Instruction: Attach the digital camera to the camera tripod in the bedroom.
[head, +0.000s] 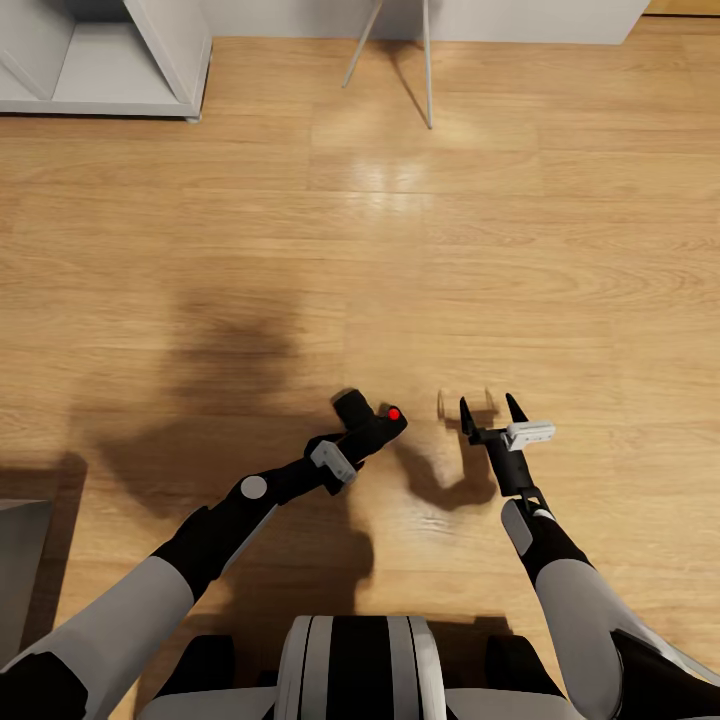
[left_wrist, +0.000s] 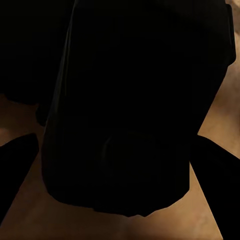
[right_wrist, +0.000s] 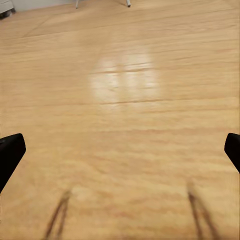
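Robot trunk (head: 360, 665) at bottom edge. Left gripper (head: 372, 432) clamped on digital camera (head: 378, 424), over wood floor (head: 400, 250). Right gripper (head: 493, 408) spread wide, empty. Thin grey legs (head: 428, 60) ahead, maybe tripod, can't tell. Keep camera level, roll slow.

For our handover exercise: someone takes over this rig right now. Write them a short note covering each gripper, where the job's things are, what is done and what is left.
Left gripper: shut on the digital camera, held above the light wood floor; its red button shows in the head view, and its black body looms close in the left wrist view.
Right gripper: open, holding nothing, fingers spread over bare floor.
Two thin pale legs stand at the far wall; I cannot tell what they belong to.
Done: camera picked up.
Left: find the tripod and mount the camera on its head.
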